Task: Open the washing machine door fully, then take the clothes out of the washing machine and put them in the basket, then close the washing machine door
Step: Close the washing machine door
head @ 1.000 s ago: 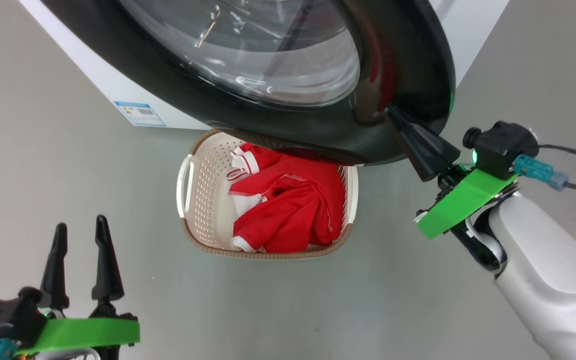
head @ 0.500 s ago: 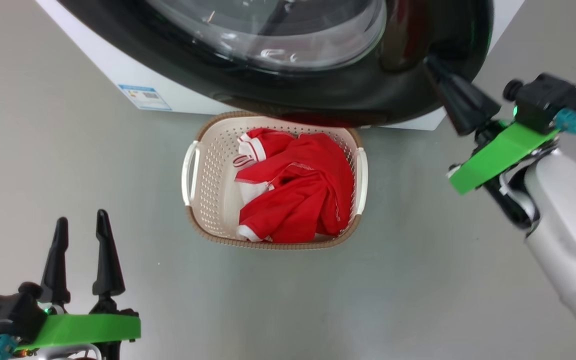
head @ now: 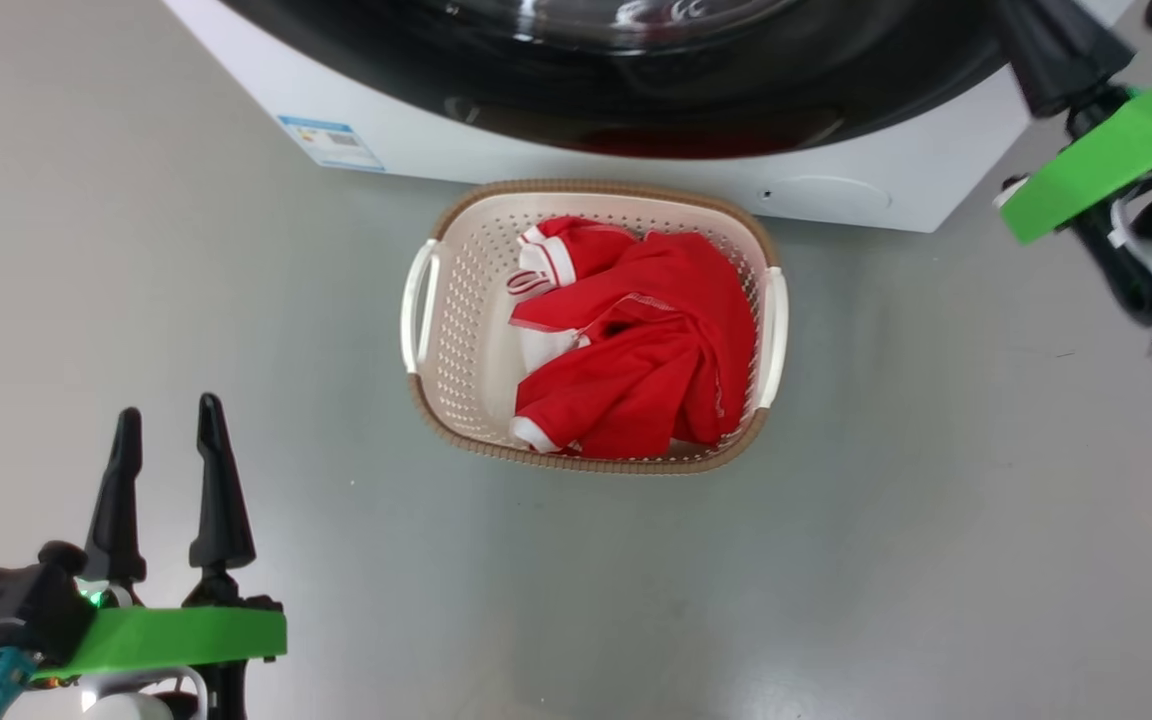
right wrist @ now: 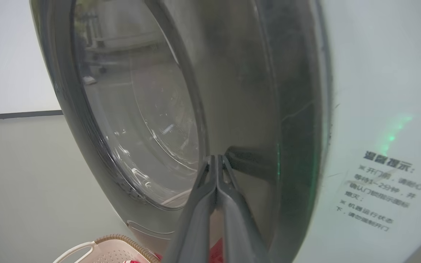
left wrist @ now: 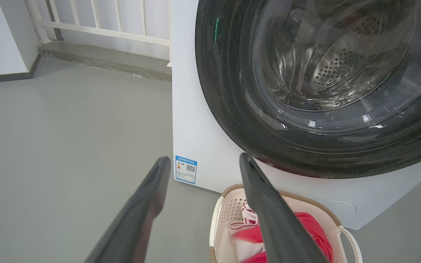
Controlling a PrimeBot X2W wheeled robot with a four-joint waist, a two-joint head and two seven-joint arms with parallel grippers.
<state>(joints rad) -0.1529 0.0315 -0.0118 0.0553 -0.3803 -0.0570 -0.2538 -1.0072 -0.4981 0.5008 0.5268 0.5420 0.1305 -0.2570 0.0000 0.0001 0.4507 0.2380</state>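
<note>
Right wrist view: the right end effector (right wrist: 216, 159), fingers together, leans on the washing machine door (right wrist: 239, 73); it may skid off the slick rim, leaving the door unlatched. The clothes (head: 636, 350) sit in the basket (head: 456, 330) below it; the left end effector (head: 168, 410) gapes, empty.

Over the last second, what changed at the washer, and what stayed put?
The washing machine door swung in toward the washing machine, uncovering the basket, with the right gripper, jaws shut, following at its rim. The clothes stayed in the basket; the left gripper stayed open and idle.
</note>
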